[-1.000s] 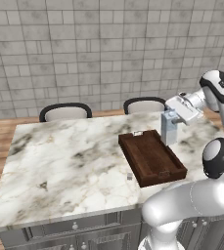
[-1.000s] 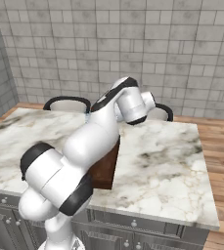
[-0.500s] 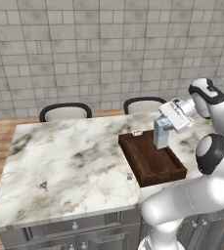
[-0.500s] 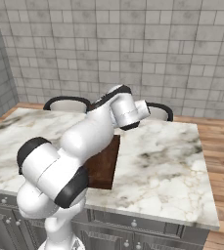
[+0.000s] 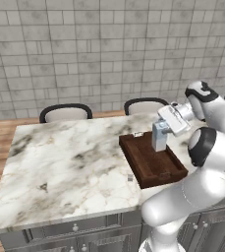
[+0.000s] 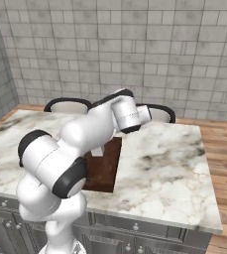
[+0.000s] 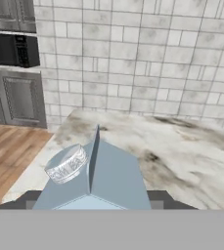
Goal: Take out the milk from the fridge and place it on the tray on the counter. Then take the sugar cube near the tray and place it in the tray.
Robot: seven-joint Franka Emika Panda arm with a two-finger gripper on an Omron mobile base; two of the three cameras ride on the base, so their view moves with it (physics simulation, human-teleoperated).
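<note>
Two chair backs (image 5: 66, 112) show behind the far edge of the marble surface (image 5: 65, 162), set against a grey tiled wall. On the near right part of that surface lies the dark wooden tray (image 5: 152, 160), and the claw (image 5: 162, 129) has the milk (image 5: 159, 136) clamped between its fingers, gripping the carton near its top. The carton stands upright with its base down inside the tray, at the far end; whether it rests on the tray floor or hangs just above it I cannot tell. Looking along the hand, the gabled top of the milk (image 7: 96, 176) sits right up close, with a ribbed round cap on one slope and the veined marble stretching beyond it. Just off the tray's left edge, on the marble, sits the sugar cube (image 5: 138, 134), near the tray but outside it. From the other side the white arm crosses in front of the tray (image 6: 105, 168), hiding most of it
</note>
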